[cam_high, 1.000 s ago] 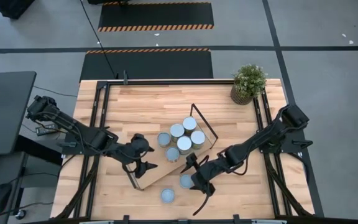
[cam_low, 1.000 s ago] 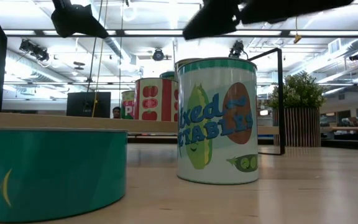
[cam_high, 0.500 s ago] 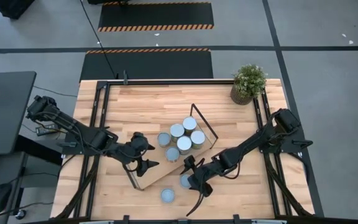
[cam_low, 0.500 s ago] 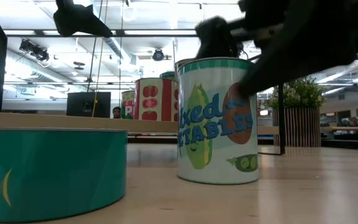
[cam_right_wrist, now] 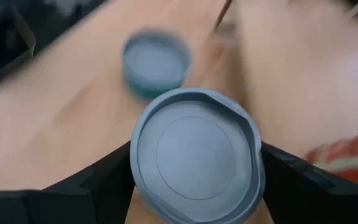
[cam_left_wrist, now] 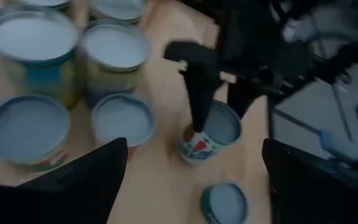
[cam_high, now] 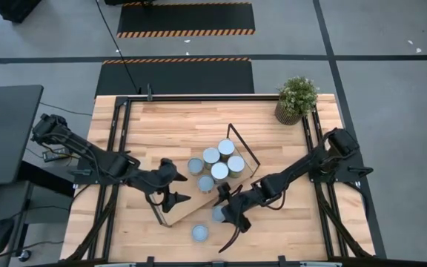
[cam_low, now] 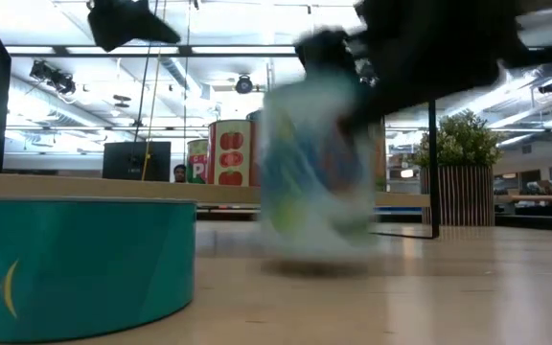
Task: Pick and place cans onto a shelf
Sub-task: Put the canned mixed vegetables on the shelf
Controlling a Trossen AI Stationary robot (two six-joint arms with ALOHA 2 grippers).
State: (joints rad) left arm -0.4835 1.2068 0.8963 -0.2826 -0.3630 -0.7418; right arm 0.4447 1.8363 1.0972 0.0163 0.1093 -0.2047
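Note:
My right gripper (cam_high: 222, 216) is shut on a can with a silvery top and a vegetable label (cam_high: 218, 215) near the table's front, just off the shelf (cam_high: 190, 202). The shelf is a light-wood board lying slantwise, with black wire frames at its ends. Several cans (cam_high: 215, 166) stand on their bases on its right half. A flat teal can (cam_high: 199, 233) stands on the table near the front edge. My left gripper (cam_high: 174, 194) is open and empty over the shelf's left end. My right gripper pinches the can's side wall (cam_right_wrist: 143, 163) between its two fingers, one on each side just under the top rim. The fingers (cam_right_wrist: 104, 183) come slanting down from the table's right. In the low view the can (cam_low: 316, 172) is blurred; I cannot tell whether its base is clear of the table.
A potted plant (cam_high: 296, 98) stands at the far right corner. The shelf's wire frame (cam_high: 244, 150) rises beside the standing cans. The teal can (cam_low: 75, 264) fills the low view's near left. Bare tabletop (cam_high: 176, 126) lies beyond the shelf.
My right gripper has gone toward the table's left and down onto the vegetable can, its fingers coming to either side of it. The can, still half a second ago, now shows blurred and shifted left in the low view.

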